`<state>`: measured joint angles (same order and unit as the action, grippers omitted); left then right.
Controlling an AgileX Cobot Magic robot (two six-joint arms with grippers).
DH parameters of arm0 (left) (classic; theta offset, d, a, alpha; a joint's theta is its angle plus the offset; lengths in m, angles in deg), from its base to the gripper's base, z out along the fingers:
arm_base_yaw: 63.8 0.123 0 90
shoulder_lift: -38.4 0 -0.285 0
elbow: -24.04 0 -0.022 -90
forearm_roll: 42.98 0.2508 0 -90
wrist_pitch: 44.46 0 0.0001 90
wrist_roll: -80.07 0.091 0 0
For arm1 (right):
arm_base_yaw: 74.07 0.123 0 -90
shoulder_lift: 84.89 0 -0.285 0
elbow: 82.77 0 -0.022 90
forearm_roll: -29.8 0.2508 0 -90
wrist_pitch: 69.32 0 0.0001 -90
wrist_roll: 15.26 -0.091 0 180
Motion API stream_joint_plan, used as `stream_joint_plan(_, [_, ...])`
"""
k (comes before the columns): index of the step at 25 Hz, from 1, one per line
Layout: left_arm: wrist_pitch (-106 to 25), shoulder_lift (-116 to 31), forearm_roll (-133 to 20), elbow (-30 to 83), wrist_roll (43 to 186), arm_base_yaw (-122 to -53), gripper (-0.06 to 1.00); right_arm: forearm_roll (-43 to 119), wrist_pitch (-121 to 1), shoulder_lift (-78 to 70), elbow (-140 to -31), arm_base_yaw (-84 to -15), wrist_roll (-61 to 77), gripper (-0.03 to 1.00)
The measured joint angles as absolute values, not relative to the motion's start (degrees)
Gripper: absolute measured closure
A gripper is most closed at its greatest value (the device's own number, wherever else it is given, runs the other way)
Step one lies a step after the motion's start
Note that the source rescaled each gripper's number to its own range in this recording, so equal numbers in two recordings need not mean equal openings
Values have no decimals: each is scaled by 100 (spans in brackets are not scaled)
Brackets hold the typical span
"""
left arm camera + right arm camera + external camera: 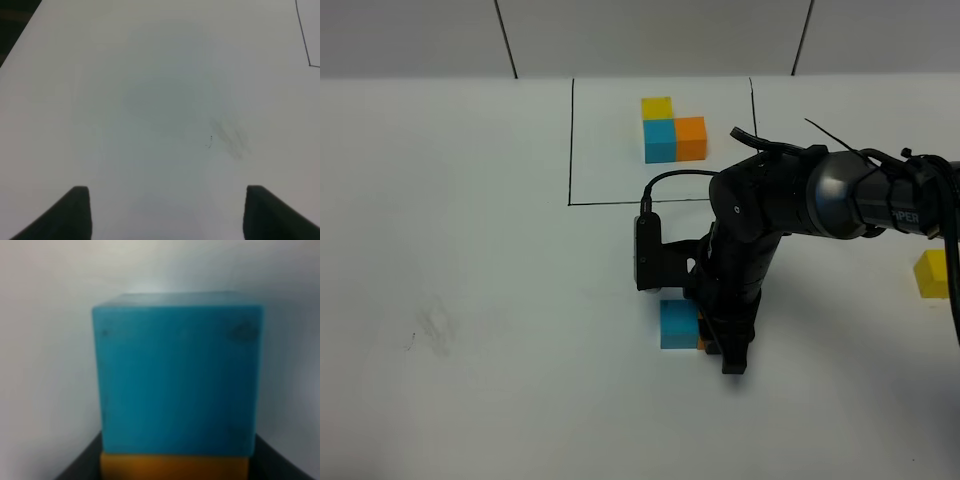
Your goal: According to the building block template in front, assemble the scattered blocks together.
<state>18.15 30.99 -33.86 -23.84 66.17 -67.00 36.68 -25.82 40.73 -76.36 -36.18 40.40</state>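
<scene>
The right gripper [720, 350] pinches the orange block [174, 467] beside the cyan block [677, 324], mid-worktop [470, 250]. The yellow block [931, 274] waits unplaced near the right edge. The left gripper [167, 212] is spread and empty.

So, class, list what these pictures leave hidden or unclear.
The orange block: right wrist view, cut off by the edge; exterior view, almost all under the right arm.
The yellow block: exterior view, right side behind a cable.
The left gripper: left wrist view, only fingertips show.
</scene>
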Motion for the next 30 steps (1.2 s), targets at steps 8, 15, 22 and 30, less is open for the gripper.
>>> stream_joint_plan(8, [1815, 3099, -3386, -2384, 6617, -6700, 49, 3668, -2540, 4080, -7640, -3618, 4033, 76])
stream_joint_plan(15, [1815, 3099, -3386, -2384, 6617, -6700, 49, 3655, -2519, 4055, -7635, -3618, 3788, 55])
stream_joint_plan(22, [1815, 3099, -3386, -2384, 6617, -6700, 49, 3367, -2429, 3609, -7605, -3614, 2961, 9])
stream_joint_plan(30, [1815, 3099, -3386, -2384, 6617, -6700, 49, 2437, -2310, 2377, -7605, -3625, 107, -2])
